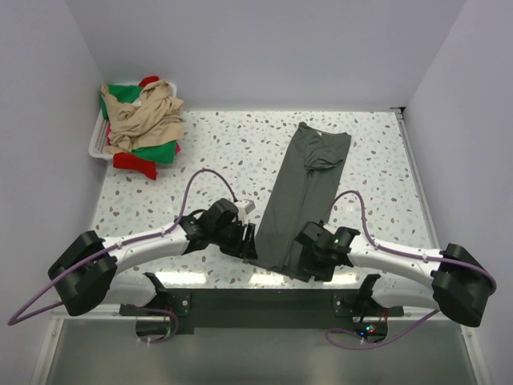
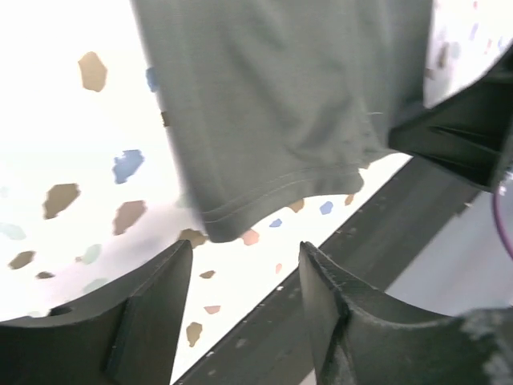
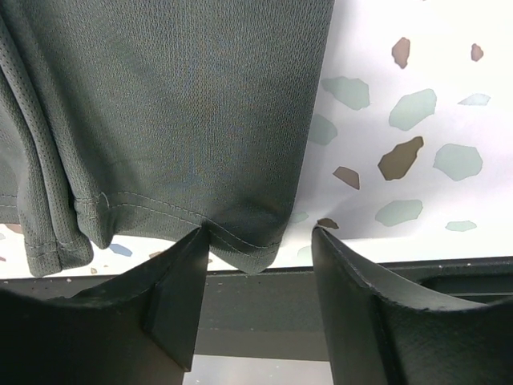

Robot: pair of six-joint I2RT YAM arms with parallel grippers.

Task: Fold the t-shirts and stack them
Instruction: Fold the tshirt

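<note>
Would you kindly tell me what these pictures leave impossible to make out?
Top view: whether the left pincer and right pincer touch the grey t-shirt; their own dark bodies block the contact area.
Top view: how many heaped t-shirts fill the white basket; upper ones hide lower ones.
Left wrist view: the tabletop detail, washed out by glare.

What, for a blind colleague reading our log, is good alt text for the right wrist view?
A folded dark grey shirt lies on a speckled white table, its hem corner between the open fingers of the right gripper.
</note>
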